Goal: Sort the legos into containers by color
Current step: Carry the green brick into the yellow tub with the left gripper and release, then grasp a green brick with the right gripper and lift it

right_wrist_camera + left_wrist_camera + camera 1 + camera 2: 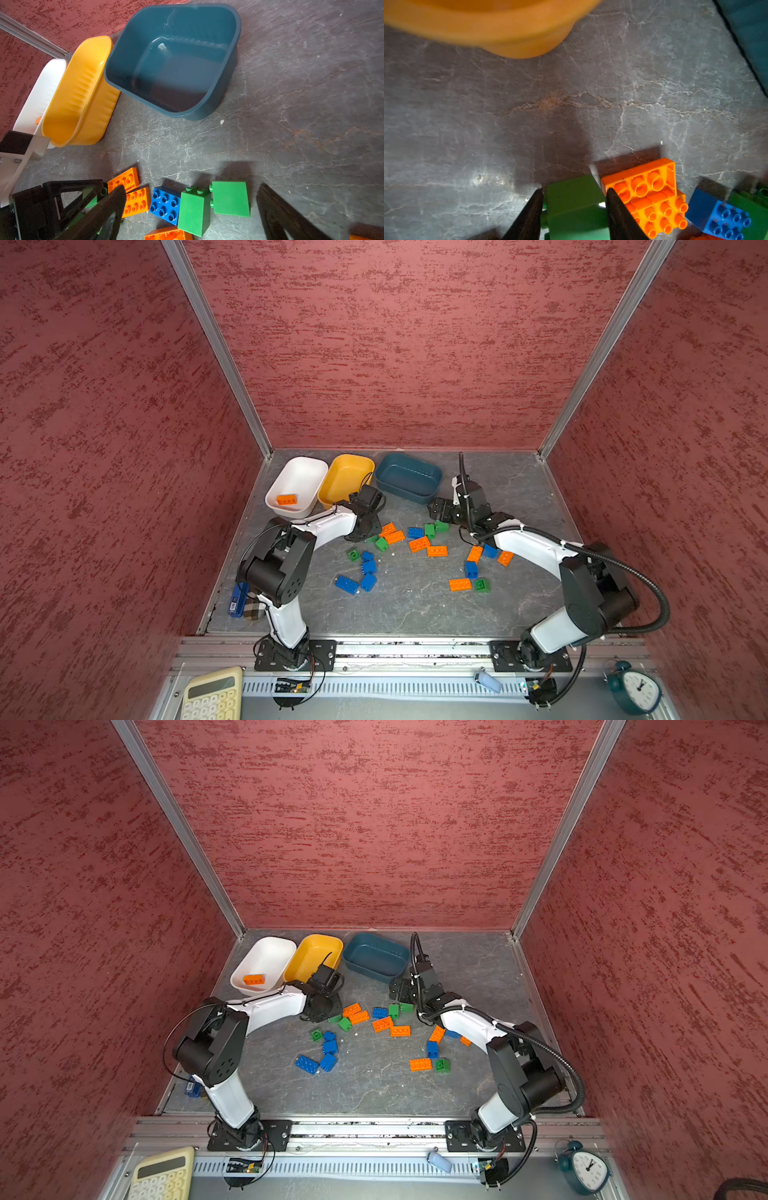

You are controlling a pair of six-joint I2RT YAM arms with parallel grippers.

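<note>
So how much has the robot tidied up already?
Done: one orange brick lies in the white tub. In hand: the left gripper straddles a green brick on the table. Left: the yellow tub and teal tub look empty, and all other bricks lie loose.

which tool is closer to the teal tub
Right. The right tool hovers just by the teal tub's near rim; the left tool is farther, straddling a green brick.

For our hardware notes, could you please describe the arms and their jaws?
The left arm and right arm have white shells with black joints. The right carries a thick black corrugated hose; the left, thin black cables. Jaws are black, tapering.
</note>
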